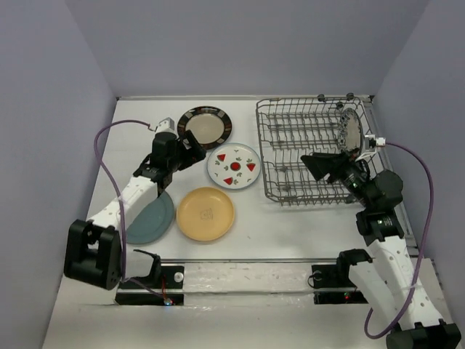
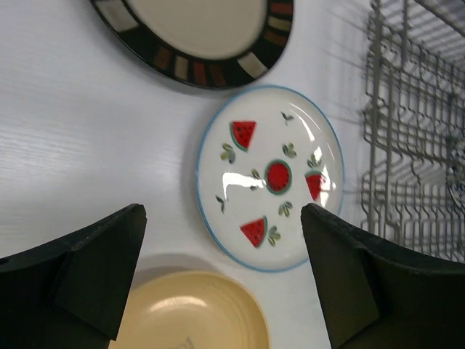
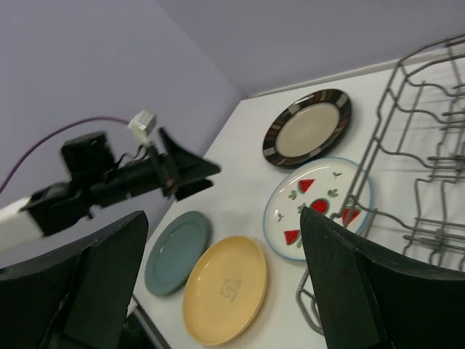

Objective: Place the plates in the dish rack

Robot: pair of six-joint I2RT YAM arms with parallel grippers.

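Jaws spread wide and empty, the left gripper point(image 1: 194, 150) hangs above the table point(image 1: 290, 233) — the fruit-marked plate point(image 2: 269, 178) lies just ahead of its fingers, the dark-rimmed plate point(image 1: 205, 126) off to one side, the yellow plate point(image 1: 205, 213) close below the wrist, and the teal plate point(image 1: 152, 219) partly under the arm (all four lie flat). The right gripper point(image 1: 314, 166), likewise parted and holding nothing, hovers over the dish rack point(image 1: 290, 123) — the black-and-white patterned plate point(image 1: 352, 132) stands upright among the tines at the rack's far right end, near that gripper but apart from it.
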